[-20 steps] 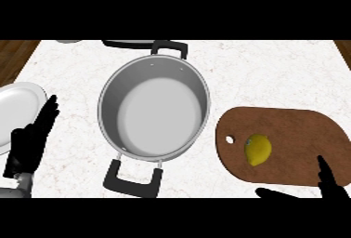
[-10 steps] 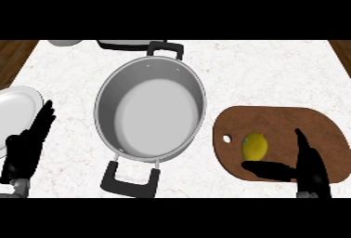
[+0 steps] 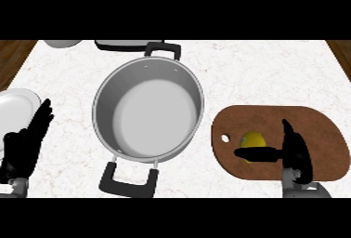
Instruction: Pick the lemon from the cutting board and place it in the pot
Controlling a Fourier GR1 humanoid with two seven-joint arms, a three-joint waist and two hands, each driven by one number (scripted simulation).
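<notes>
— While nothing has been lifted yet, what could go wrong from here?

— Start with the marble counter (image 3: 260, 74): it is smooth, so anything round that gets off the board could roll on. The steel pot (image 3: 149, 116) sits left of centre, open and with nothing in it, one black handle at the near side and one at the far side. The brown cutting board (image 3: 302, 125) lies at the right, near the pot but apart from it, so the carry is short, though the pot's raised rim has to be cleared.

— And the hands?

— The left hand (image 3: 27, 144) rests open at the left edge, fingers up, beside a white plate (image 3: 14, 109). The right hand (image 3: 296, 151) stands over the board, fingers straight and pointing away, thumb stretched left across the near side of the lemon (image 3: 254, 138). It has hold of nothing

— So the lemon is the risk?

— I'd say so. It lies on the left part of the board, partly hidden under the thumb. If the fingers close off-centre, the rounded fruit may squirt out toward the pot side and roll off the board
</notes>
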